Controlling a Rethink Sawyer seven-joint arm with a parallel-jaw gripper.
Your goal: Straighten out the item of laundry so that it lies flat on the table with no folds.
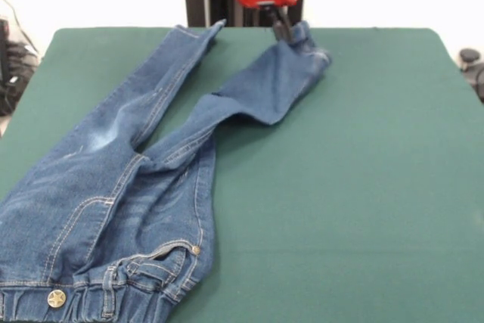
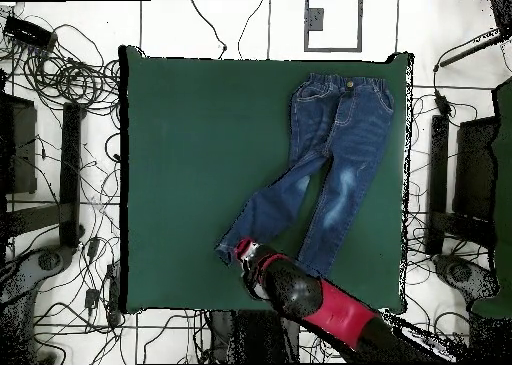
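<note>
Green table, jeans spread, pincer at one hem.

White tiled floor all round, black cables tangled at left of overhead frame, dark stands left and right. Front view backdrop plain white.

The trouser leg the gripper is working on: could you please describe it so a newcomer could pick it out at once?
On the green table lie blue jeans, waistband nearest the front camera. One leg runs straight toward the far edge; the other leg angles away beneath the red gripper. It alone is bent and creased, its hem bunched at the gripper.
</note>
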